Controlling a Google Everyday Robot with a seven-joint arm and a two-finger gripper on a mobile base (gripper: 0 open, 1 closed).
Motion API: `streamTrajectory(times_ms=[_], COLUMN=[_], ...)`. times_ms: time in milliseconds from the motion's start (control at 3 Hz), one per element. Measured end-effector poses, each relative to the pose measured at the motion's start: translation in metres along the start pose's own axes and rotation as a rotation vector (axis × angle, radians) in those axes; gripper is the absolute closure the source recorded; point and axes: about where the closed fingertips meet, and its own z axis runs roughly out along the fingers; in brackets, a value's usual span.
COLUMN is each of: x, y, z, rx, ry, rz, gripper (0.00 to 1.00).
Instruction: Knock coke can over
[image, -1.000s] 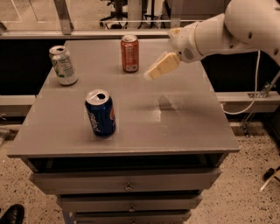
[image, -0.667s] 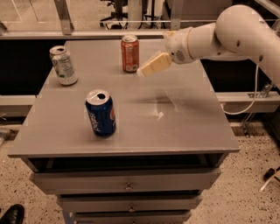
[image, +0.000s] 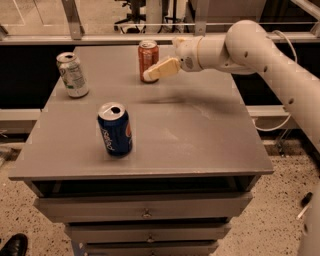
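The coke can (image: 147, 59), red-orange with a silver top, stands upright at the back middle of the grey table (image: 200, 140). My gripper (image: 150, 75) reaches in from the right on the white arm. Its cream fingertips are at the can's lower right side, in front of it, with a gap still between them. The gripper holds nothing.
A blue Pepsi can (image: 115, 129) stands upright at the front left of the table. A white and green can (image: 72, 74) stands at the back left. Drawers sit under the tabletop. A glass rail and chair legs are behind the table.
My gripper has moved left and a little down, from well right of the coke can to in front of it. The can still stands upright.
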Motion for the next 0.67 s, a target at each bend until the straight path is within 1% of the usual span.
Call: streamTrajectory(times_ms=[333,667], x=[-0.003,-0.007], y=[-0.004,0.003], z=[0.019,0.03], rx=[-0.043,-0.106], ry=[-0.028,-0.066], rz=[0.005,0.004], gripper=[0.0,0.0])
